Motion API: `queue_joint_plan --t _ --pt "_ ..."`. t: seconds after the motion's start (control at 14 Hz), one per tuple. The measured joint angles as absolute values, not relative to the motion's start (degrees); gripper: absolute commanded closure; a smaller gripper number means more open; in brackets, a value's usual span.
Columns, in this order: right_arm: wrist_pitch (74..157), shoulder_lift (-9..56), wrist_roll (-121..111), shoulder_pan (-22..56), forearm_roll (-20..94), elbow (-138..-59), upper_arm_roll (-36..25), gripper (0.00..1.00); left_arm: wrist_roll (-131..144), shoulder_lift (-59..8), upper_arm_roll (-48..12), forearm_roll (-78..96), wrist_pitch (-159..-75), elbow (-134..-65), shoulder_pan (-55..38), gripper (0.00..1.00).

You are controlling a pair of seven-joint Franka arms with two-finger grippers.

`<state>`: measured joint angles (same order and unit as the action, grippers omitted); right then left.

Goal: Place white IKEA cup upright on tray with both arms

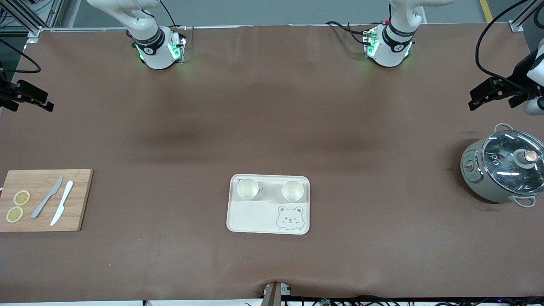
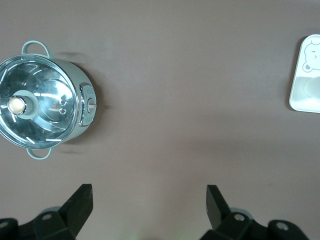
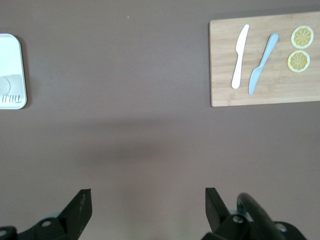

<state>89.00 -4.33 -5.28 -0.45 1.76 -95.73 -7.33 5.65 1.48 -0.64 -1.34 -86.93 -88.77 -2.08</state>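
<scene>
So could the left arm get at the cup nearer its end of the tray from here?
Probably yes: the left gripper hangs open over bare table near the pot, and nothing stands between it and that upright cup on the tray.

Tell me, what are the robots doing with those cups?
Nothing is being held right now. Two white cups stand upright, side by side, on the tray in the middle of the table. The left gripper hangs open over bare table beside the pot. The right gripper hangs open over bare table at the cutting board end.
</scene>
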Motion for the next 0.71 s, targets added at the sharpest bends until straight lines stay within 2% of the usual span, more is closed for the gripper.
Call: queue_joint_plan --t 0.71 --pt "88.4 -4.5 -4.0 -0.2 1.8 -95.6 -7.1 0.00 5.7 1.5 -0.6 -1.3 -87.0 -88.4 -2.1 0.00"
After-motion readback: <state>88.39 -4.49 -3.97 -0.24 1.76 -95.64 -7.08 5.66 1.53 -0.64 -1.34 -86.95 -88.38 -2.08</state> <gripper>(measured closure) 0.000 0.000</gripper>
